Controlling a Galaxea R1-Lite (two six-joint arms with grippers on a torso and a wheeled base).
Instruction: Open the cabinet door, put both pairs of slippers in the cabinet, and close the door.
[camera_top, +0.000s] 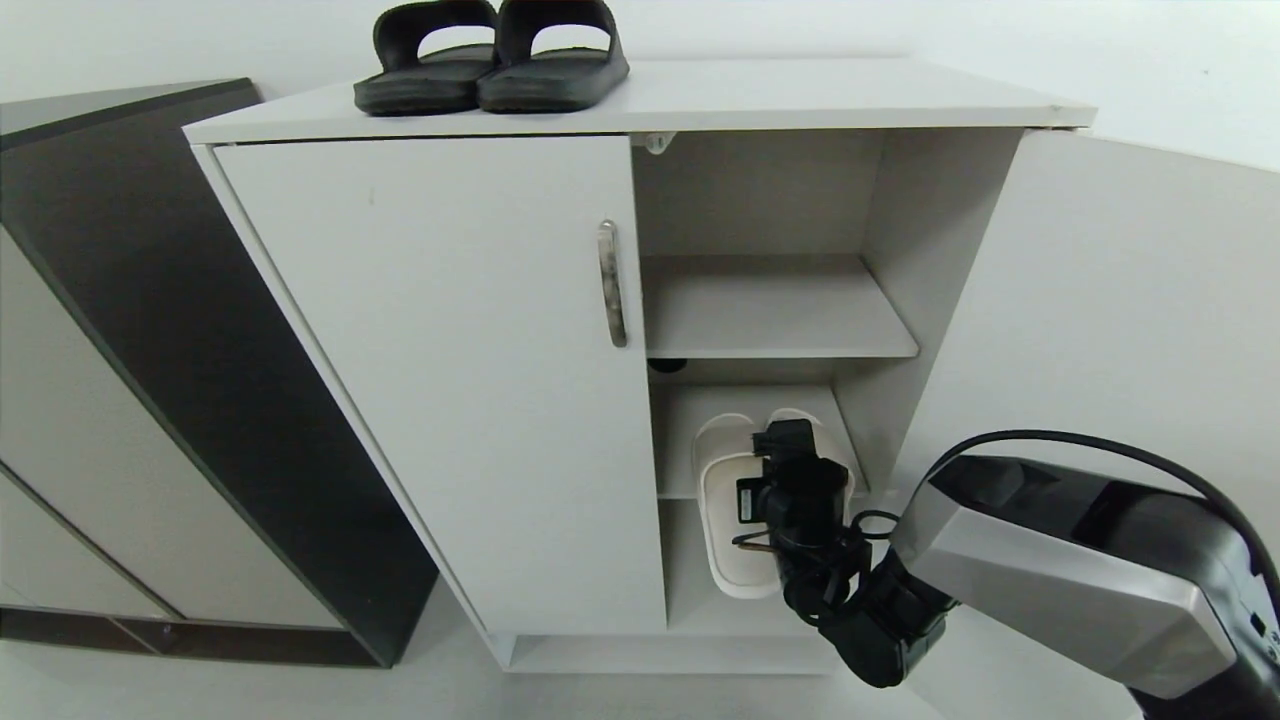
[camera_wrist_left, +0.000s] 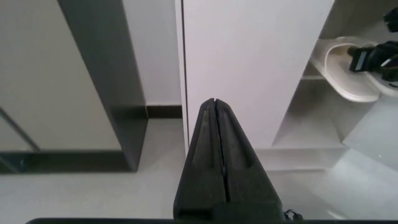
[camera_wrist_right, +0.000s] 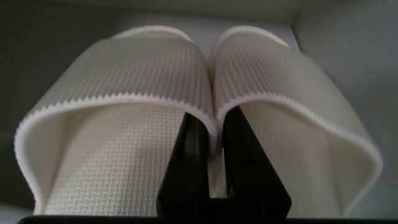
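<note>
A plain white wall (camera_top: 1150, 70) runs behind. The floor (camera_top: 200, 690) is pale grey and smooth. On the left stands a dark-sided piece of furniture (camera_top: 180, 330) with light front panels.

You have four slippers to count: two black slippers (camera_top: 490, 60) and two white slippers (camera_wrist_right: 155, 81) (one pair of each colour). There is one white cabinet (camera_top: 800, 95) with two doors (camera_top: 440, 380) in front, the left one carrying one handle (camera_top: 611, 283). Its open half has two shelves, an upper shelf (camera_top: 770, 310) and a lower shelf (camera_top: 680, 440). You also have two grippers: the left gripper (camera_wrist_left: 215, 106) and the right gripper (camera_wrist_right: 216, 134).
</note>
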